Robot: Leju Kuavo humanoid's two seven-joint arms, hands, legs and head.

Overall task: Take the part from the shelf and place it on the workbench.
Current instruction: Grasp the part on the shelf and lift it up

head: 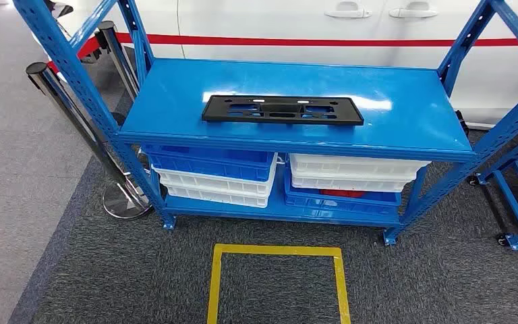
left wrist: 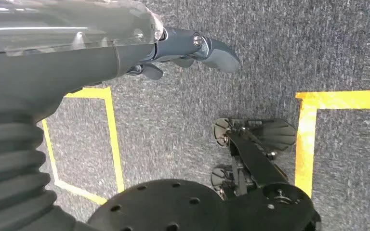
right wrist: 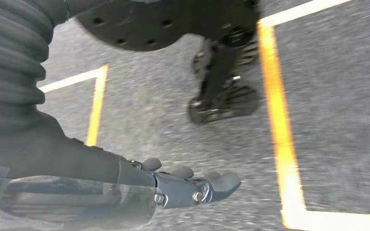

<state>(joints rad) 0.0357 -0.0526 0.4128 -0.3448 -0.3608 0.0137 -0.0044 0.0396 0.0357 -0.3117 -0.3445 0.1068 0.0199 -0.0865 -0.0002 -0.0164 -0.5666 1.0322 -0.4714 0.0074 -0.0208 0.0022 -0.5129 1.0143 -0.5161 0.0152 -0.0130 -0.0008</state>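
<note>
The black part (head: 282, 110), a long flat plate with cut-out slots, lay flat on the top level of the blue shelf (head: 175, 94), roughly at the middle and nearer the front edge, its long side running along the shelf. Nothing touched it. Under that level sat stacked crates: a blue crate (head: 209, 162) over white crates (head: 212, 187) on the left, a white crate (head: 354, 170) over a blue crate (head: 340, 200) holding something red on the right. Behind the shelf stood a white car (head: 310, 27) with a red barrier belt stretched in front of it. A chrome post (head: 74, 121) stood at the shelf's left end on grey carpet. In front of the shelf, yellow tape (head: 276, 251) marked a square on the dark carpet.

The left hand (left wrist: 188, 50) hung over the carpet near yellow tape lines (left wrist: 112, 139), holding nothing, its fingers (left wrist: 217, 53) loosely stretched and slightly apart. The right hand (right wrist: 192, 185) likewise hung above the carpet beside a yellow line (right wrist: 277, 125), empty, its fingers (right wrist: 221, 182) lying extended and a little apart.
</note>
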